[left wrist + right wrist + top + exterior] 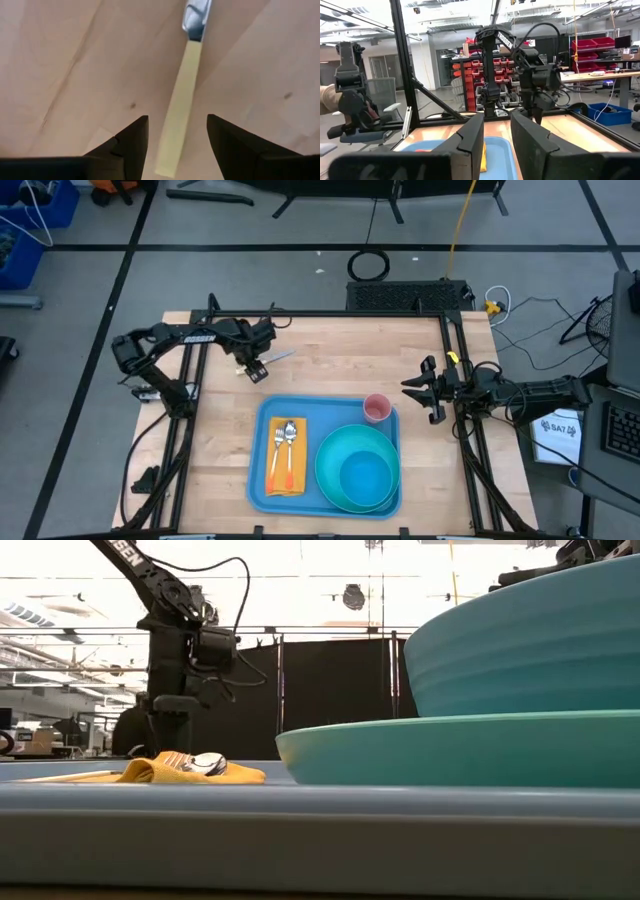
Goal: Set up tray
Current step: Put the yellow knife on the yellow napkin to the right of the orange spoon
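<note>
On the wooden table [330,365], the left gripper [176,134] hangs jaws parted over a knife [180,105]; right jaws unclear.

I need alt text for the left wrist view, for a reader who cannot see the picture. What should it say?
The left gripper hangs open just above a pale-handled knife that lies flat on the wooden table. The handle runs between the two dark fingers without touching them, and the metal blade leaves the frame at the far end.
</note>
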### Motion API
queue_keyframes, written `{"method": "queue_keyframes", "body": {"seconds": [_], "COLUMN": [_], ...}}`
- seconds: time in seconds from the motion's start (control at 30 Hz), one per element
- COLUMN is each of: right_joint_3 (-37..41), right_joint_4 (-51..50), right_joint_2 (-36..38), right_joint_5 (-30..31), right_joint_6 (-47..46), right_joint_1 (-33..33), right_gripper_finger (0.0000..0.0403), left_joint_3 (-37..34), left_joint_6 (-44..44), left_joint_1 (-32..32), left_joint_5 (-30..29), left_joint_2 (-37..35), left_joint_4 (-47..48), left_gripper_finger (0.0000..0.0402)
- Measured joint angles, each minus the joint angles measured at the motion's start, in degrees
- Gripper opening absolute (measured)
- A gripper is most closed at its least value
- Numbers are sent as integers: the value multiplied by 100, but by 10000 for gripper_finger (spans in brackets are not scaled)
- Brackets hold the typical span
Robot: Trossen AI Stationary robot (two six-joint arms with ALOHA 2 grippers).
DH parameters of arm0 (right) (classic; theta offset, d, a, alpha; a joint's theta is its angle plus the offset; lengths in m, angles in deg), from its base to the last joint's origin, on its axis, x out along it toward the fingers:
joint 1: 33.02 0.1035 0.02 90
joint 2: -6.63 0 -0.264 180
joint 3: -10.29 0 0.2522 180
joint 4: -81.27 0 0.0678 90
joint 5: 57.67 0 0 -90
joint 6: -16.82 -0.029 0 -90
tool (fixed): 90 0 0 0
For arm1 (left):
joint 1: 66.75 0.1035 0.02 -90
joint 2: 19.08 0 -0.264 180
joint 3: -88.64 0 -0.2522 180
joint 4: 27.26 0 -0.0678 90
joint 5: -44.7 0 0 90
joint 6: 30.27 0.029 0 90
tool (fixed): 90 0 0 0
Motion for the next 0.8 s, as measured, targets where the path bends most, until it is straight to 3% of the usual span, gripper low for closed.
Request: {"method": "queue_keyframes", "body": {"seconds": [0.37,0.5,0.67,0.8], "right_joint_3": [2,0,1,0], "right_joint_4": [-1,-4,-4,-4], "right_joint_2": [0,0,0,-2], "right_joint_5": [0,1,0,0], "right_joint_6": [0,0,0,0], "right_joint_1": [0,0,2,0], "right_gripper_finger": [89,89,89,89], "left_joint_3": [61,76,12,-4], "left_joint_6": [211,149,135,-1], "left_joint_1": [61,18,40,40], "left_joint_5": [620,621,711,710], "left_joint_2": [930,1014,816,674], "left_joint_4": [-29,-35,-71,-118], "left_gripper_finger": [201,161,68,66]}}
